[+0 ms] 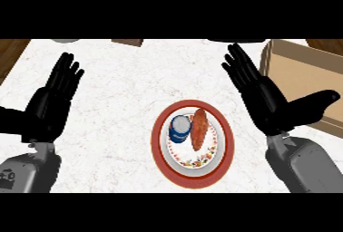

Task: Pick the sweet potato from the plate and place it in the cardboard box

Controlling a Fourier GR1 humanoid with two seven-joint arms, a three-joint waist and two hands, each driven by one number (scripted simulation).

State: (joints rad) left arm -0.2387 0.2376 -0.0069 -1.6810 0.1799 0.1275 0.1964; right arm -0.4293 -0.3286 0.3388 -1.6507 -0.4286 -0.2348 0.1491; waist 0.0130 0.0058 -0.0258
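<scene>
White marbled worktop (pixel 127 90) fills my view. Left robot hand (pixel 50 106) and right robot hand (pixel 264 97) both hover with fingers straight, holding nothing. Between them, nearer my right robot hand, the sweet potato (pixel 199 129) lies on the plate (pixel 191 174) beside a blue can (pixel 179 128). Just beyond the right thumb sits the cardboard box (pixel 305 74).

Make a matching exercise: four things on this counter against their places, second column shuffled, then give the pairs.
1. sweet potato
2. blue can
3. box
4. left hand

A. far right of the counter
B. right half of the plate
C. open, at the view's left
D. left half of the plate

Pairs: 1-B, 2-D, 3-A, 4-C
</scene>
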